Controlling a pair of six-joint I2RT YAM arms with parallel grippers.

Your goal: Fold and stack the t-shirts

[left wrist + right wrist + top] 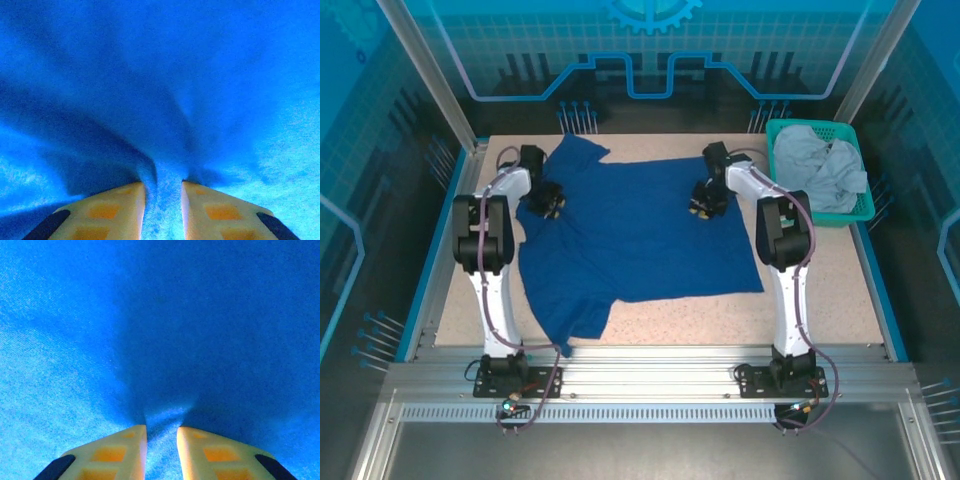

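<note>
Cloth is what both arms have in hand. The blue t-shirt (630, 235) lies spread nearly flat across the desk (820, 300), with one sleeve toward the far left corner and another part trailing toward the near left edge. No print shows on the upturned side.

The left end effector (548, 200) is clamped on a ridge of blue fabric near the shirt's left edge. In the left wrist view that ridge runs up between its fingers (125, 205), and creases fan away from it. The right end effector (705, 203) pinches a smaller pucker near the shirt's far right edge (the cloth there looks smoother, less gathered). Two grips well apart on one garment probably serve to keep an edge taut, so it can be carried over as a straight fold rather than bunching.

The grey t-shirt (820, 172) sits crumpled in the teal basket (810, 124) at the far right corner, apart from the work and apparently waiting its turn.

Both arms reach forward from their bases with elbows raised. The wrists bend inward toward the shirt and pitch down, so the fingers meet the cloth from above.
</note>
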